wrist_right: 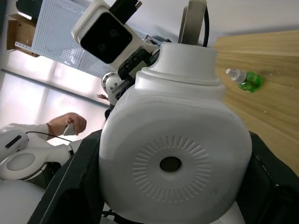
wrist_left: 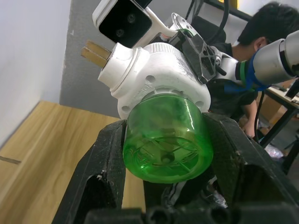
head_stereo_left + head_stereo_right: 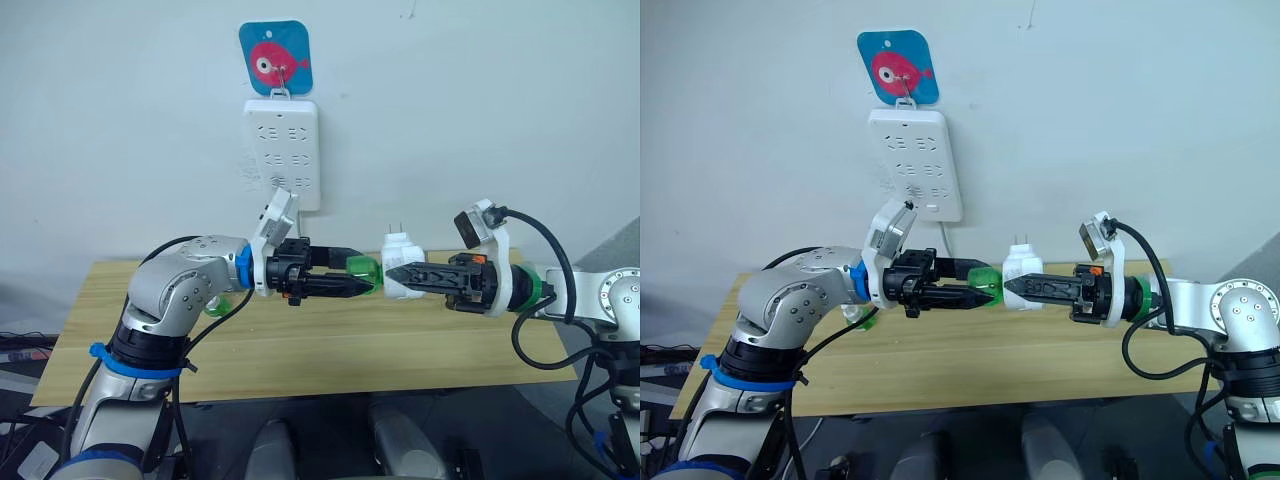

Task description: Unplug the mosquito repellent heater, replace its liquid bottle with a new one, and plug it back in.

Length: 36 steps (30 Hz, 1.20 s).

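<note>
Above the counter (image 3: 330, 350), the right pincer (image 3: 398, 277) pinches the white heater (image 3: 402, 262), its two prongs pointing up, clear of the power strip (image 3: 282, 150) on the wall. The left pincer (image 3: 366, 280) grips the green bottle (image 3: 364, 270) still seated in the heater's base, both held in the air between the two arms. A second green bottle (image 1: 244, 78) with a white cap lies on the counter, well apart.
</note>
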Each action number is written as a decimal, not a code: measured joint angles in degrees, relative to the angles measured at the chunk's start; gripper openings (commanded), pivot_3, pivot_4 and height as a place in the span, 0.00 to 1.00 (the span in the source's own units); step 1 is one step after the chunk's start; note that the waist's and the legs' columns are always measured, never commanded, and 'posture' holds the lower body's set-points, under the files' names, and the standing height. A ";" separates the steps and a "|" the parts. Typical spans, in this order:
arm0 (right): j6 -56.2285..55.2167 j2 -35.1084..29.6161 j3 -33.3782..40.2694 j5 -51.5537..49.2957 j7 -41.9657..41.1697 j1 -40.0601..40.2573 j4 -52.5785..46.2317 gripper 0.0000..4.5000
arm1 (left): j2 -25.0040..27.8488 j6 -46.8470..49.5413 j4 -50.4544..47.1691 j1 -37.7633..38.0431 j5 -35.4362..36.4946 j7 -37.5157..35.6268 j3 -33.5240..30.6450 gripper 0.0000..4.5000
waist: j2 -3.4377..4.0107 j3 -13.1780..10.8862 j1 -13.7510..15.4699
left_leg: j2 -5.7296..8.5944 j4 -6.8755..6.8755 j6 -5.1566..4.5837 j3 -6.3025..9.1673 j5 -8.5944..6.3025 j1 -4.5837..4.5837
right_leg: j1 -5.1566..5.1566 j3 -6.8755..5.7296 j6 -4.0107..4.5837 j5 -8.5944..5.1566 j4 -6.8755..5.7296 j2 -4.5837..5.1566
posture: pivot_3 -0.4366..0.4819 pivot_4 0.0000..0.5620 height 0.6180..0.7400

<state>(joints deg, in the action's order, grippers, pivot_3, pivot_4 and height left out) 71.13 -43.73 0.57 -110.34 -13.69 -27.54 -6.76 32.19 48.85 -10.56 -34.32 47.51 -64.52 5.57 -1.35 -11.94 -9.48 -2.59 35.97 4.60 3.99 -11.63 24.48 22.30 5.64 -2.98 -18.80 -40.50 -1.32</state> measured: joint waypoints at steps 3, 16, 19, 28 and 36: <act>-0.57 0.09 -0.16 0.01 -0.13 0.32 -0.38 0.69 | 0.27 0.57 -0.17 0.02 0.01 0.07 -0.22 0.66 | 0.01 -0.03 0.14 | 0.00 0.00 0.00 0.00 0.00 0.02 | 0.00 0.00 0.00 0.00 0.03 0.00 | 0.28 0.33 0.87; -2.23 0.66 -0.88 -0.67 -0.19 1.51 -1.32 0.69 | -1.36 -45.96 0.09 9.67 -26.12 -1.94 1.97 0.91 | 0.12 -0.37 1.68 | -0.01 0.04 0.00 -0.11 0.00 0.10 | 0.00 0.10 0.03 0.02 0.22 0.04 | 0.29 0.36 0.87; -2.24 0.66 -0.90 -0.89 -0.18 1.45 -1.80 0.69 | -2.54 -53.68 0.25 10.88 -28.12 -1.29 1.73 0.91 | 0.13 -0.38 1.86 | 0.00 0.03 -0.02 -0.08 -0.01 0.21 | 0.00 0.05 0.18 0.14 0.38 0.06 | 0.29 0.36 0.87; -2.47 0.70 -1.32 -0.98 0.08 0.45 -1.83 0.69 | -2.57 -56.91 -1.03 12.16 -27.24 -2.43 1.83 0.58 | 0.14 -0.39 1.84 | 0.00 0.03 -0.06 -0.06 -0.03 0.23 | 0.00 0.02 0.15 0.13 0.43 0.06 | 0.30 0.36 0.87; -3.01 0.71 -1.89 -1.19 0.32 0.33 -1.93 0.69 | 2.56 -34.26 -6.47 10.59 -16.32 -0.84 2.21 0.49 | 0.14 -0.40 1.56 | -0.01 0.03 -0.06 0.06 -0.04 0.25 | 0.00 -0.08 0.00 0.04 0.41 0.04 | 0.31 0.35 0.87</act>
<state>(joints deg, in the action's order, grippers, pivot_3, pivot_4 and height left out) 68.12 -43.03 -1.32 -111.53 -13.37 -27.21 -8.69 34.75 14.59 -17.03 -23.73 31.18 -65.36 7.78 -1.21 -12.33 -7.92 -2.60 36.00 4.54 4.05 -11.67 24.73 22.30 5.56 -2.98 -18.75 -40.09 -1.28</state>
